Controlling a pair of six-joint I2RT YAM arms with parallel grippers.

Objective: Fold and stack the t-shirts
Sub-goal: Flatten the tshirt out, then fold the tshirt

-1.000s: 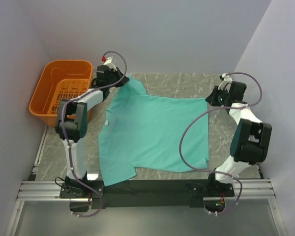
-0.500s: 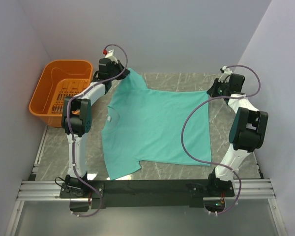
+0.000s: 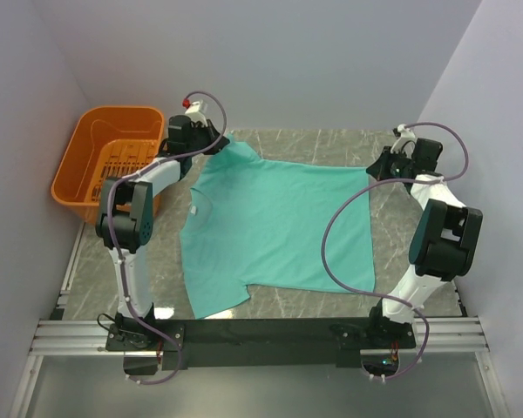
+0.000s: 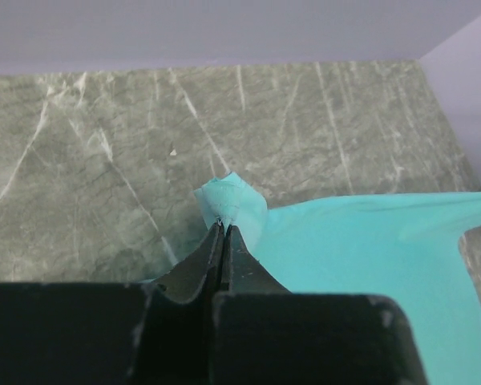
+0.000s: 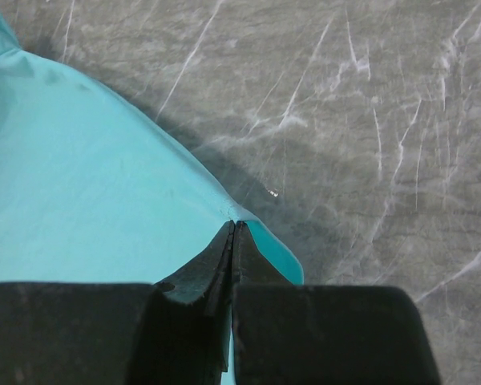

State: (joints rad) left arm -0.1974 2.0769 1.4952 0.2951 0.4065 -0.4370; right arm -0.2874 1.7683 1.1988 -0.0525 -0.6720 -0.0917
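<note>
Teal cloth fills the middle of the tabletop: the t-shirt lies spread out, collar toward the left arm and hem toward the right, with its near sleeve close to the base rail.

At the far left corner the left gripper is clamped tight on a small peak of fabric at the far sleeve. Its wrist view shows the jaws pressed together with cloth bunched at the tips. Over on the far right, the right gripper is pinched shut on the far hem corner, and a lip of teal curls just past its tips. Between the two holds, the shirt's far edge runs nearly straight.

The orange basket sits at the far left, apart from the shirt, and appears to hold no cloth.

This looks like the spreading step, with the garment drawn flat by two far corners and no fold made so far. The task reads as early.

A likely next move is to carry that far edge toward the near edge for a first fold. That would call for both arms travelling together at matched height and pace, so the thin cloth neither sags nor skews between them.
</note>
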